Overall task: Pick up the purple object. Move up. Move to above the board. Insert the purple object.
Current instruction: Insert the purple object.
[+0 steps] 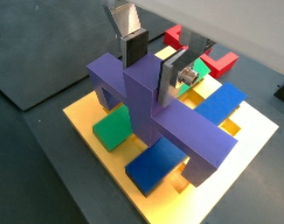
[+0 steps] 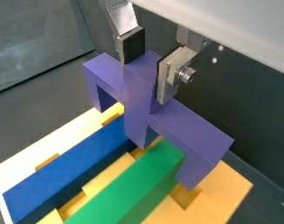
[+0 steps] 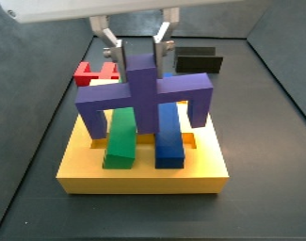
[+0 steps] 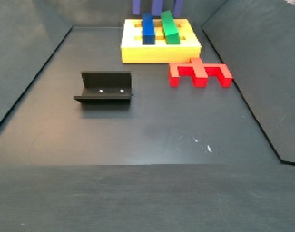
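- Far left in a side view, the fixture (image 4: 103, 88) sits alone on the dark floor, one of it, well apart from the action.
- Next over, the red piece (image 3: 95, 72) lies just beside the yellow block: one of those, untouched.
- Now the main event: the gripper (image 3: 138, 45) is right over the board (image 3: 142, 169), its silver fingers (image 1: 176, 77) closed narrow on the raised stem of the purple object (image 3: 142, 89).
- The purple object is held in the air above the pieces on the board, legs clear of the green bar (image 3: 121, 138) and the blue bar (image 3: 169, 135); one purple, one green, one blue, one board.
- My read: pick-up, lift and carry are done, but the insertion is not yet done. The legs are still clear of their slots.
- What's left, as I judge it: lower the purple object into its slots, then release.
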Motion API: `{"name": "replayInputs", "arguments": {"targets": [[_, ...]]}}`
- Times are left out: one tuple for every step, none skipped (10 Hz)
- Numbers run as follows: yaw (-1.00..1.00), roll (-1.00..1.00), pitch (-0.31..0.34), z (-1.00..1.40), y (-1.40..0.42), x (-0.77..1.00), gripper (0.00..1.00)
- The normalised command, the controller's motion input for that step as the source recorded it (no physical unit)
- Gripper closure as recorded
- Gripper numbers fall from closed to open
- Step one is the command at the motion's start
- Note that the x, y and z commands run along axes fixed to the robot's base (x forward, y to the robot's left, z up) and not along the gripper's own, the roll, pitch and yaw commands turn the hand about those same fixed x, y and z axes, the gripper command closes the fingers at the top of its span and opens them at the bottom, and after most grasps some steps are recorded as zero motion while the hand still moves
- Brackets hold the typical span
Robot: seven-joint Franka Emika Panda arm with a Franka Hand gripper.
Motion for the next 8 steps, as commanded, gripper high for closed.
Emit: {"name": "replayInputs", "arguments": {"targets": [[-0.12, 0.04, 0.010, 0.00, 0.04, -0.36, 1.00], [-0.14, 0.11, 0.031, 0.00, 0.01, -0.52, 1.00], [-0.11, 0.12, 0.036, 0.00, 0.00, -0.49, 1.00], [0.00, 0.04, 0.000, 0.00, 0.00, -0.20, 1.00], [0.00, 0.00, 0.000, 0.00, 0.00, -0.10, 1.00], [0.00, 0.00, 0.000, 0.00, 0.00, 0.03, 1.00], [0.06, 0.00, 0.003, 0.00, 0.00, 0.23, 1.00], [0.08, 0.00, 0.036, 0.00, 0.00, 0.36, 1.00]]}}
